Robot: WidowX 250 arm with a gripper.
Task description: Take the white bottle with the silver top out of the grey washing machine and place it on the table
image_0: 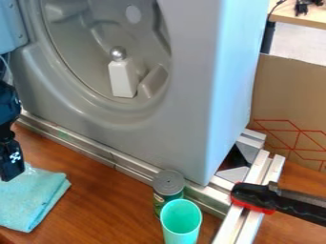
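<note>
The left edge cuts off the arm point(9, 102), the claw point(11, 177) and the teal cloth point(35, 202); the green cup point(181, 234), cropped below, partly hides the can point(168, 182); the black-and-red tool point(251, 196) runs out rightward.

The black arm point(7, 104) shows at the left edge of the frame, partly cut off by it, with the black gripper point(9, 175) hanging below, pointing down.

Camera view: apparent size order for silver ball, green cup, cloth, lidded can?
1. Cloth, largest
2. Green cup and lidded can: unsure, the cup is nearer and partly hides the can
3. Silver ball, smallest
</note>
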